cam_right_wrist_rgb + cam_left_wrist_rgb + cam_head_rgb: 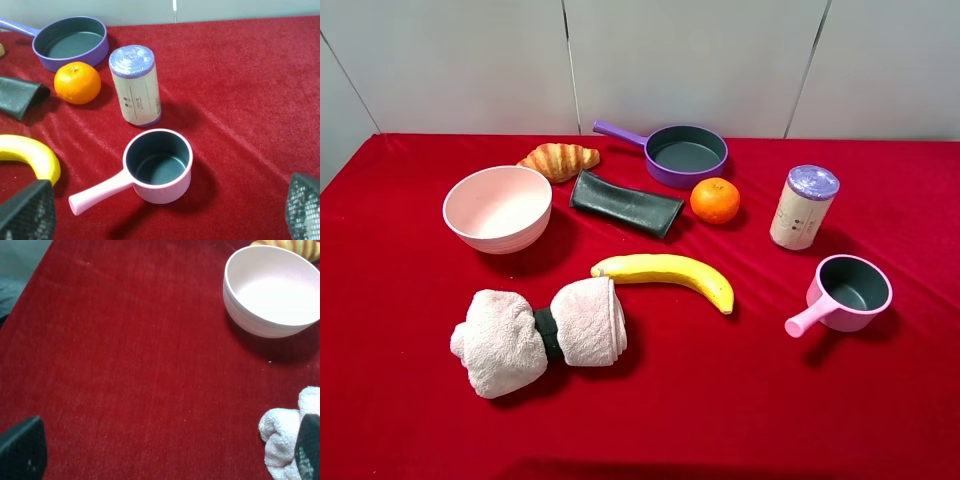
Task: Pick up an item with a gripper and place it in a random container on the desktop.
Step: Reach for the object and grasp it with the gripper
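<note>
Both sets of jaws stand apart, empty; pick not yet begun; next, I judge, my right jaws straddle the canister (135,85) near the desk's (880,400) right edge, beside the saucepan (159,165).

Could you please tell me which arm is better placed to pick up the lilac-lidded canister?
Right: the right gripper, open, faces the canister and pink saucepan close ahead. The left gripper faces the pale bowl and towel instead.

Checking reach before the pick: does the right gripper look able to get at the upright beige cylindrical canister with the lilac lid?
Probably yes: the open right gripper faces the canister; only the small pink saucepan stands between, and passing above it looks free.
</note>
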